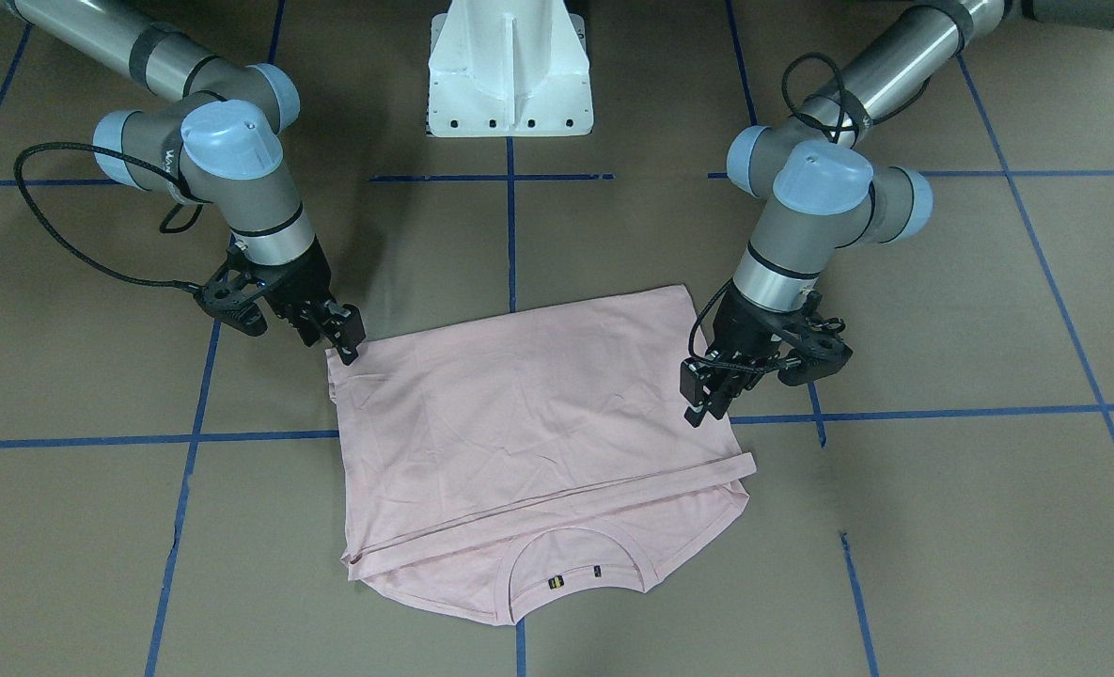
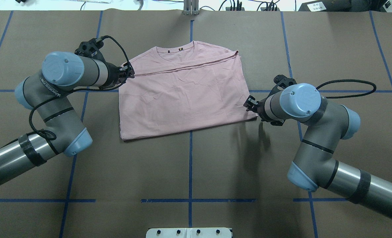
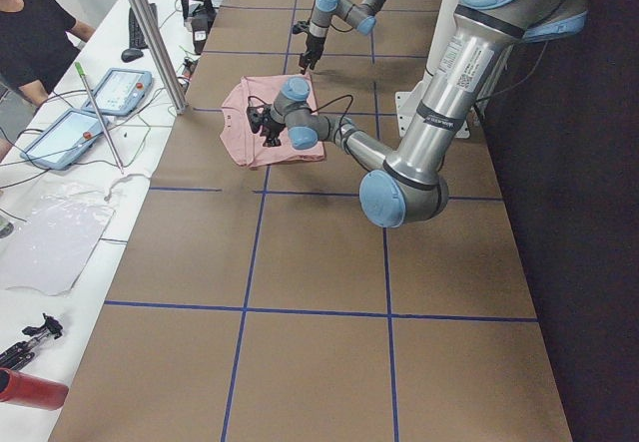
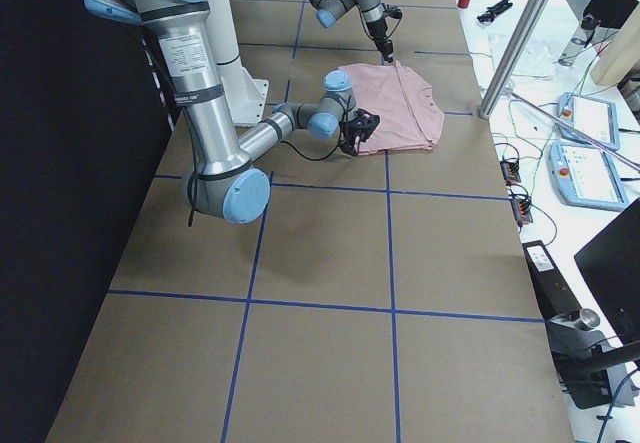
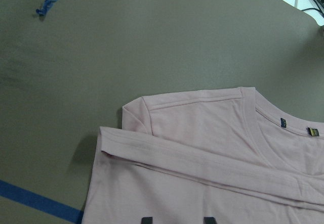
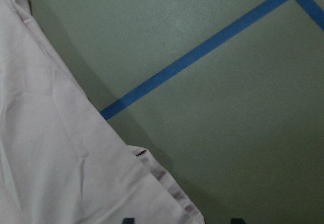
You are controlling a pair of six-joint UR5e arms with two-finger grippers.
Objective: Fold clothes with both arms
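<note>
Pink tee [image 1: 519, 404] lies folded, L & R jaws parted at its edges.

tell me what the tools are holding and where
Nothing seems held. The shirt lies flat; the left tool is at its side edge, the right tool at a corner, both open.

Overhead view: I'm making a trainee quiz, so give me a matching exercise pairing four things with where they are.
1 left gripper
2 right gripper
3 collar
4 white base

A far edge of the shirt
B bottom edge of the view
C shirt's near right corner
D shirt's left edge

Pairs: 1-D, 2-C, 3-A, 4-B
</note>
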